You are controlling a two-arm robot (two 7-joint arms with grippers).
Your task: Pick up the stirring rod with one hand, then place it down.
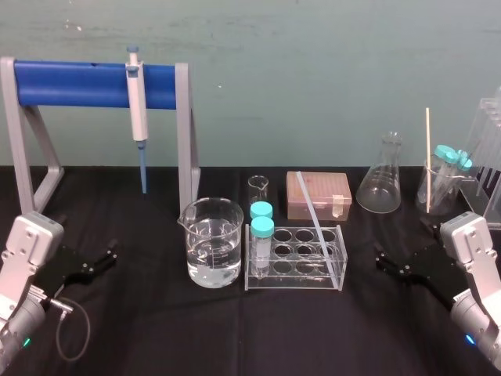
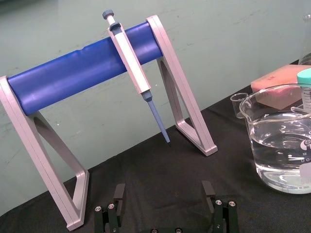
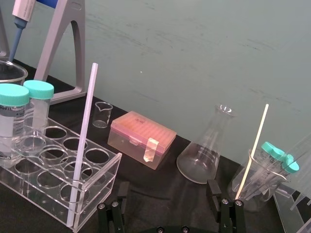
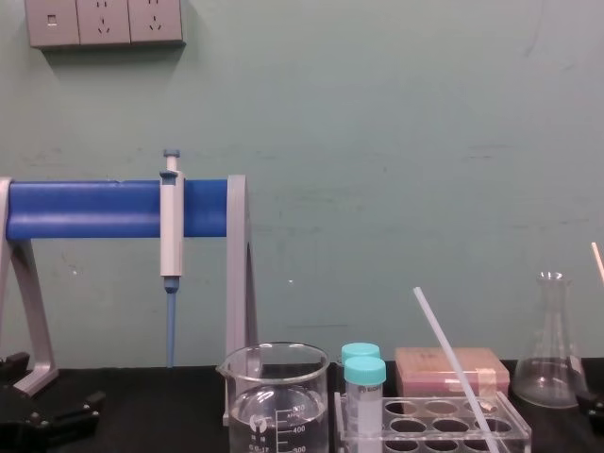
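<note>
Black two-fingered left gripper [image 1: 112, 251] sits low over the black table [image 1: 235, 329], well to the left of the clear acrylic tube rack [image 1: 296, 285]. Its fingers are spread wide apart and grasp nothing. The matching black right gripper [image 1: 381, 259] rests near the rack's right side, likewise spread and empty. The long translucent white stirring rod [image 1: 317, 223] stands tilted in the rack's front right hole, its top leaning back and to the left over the rack. Two teal-capped tubes [image 1: 261, 243] stand in the rack's left holes, and a glass beaker of water [image 1: 213, 243] sits just left of the rack.
</note>
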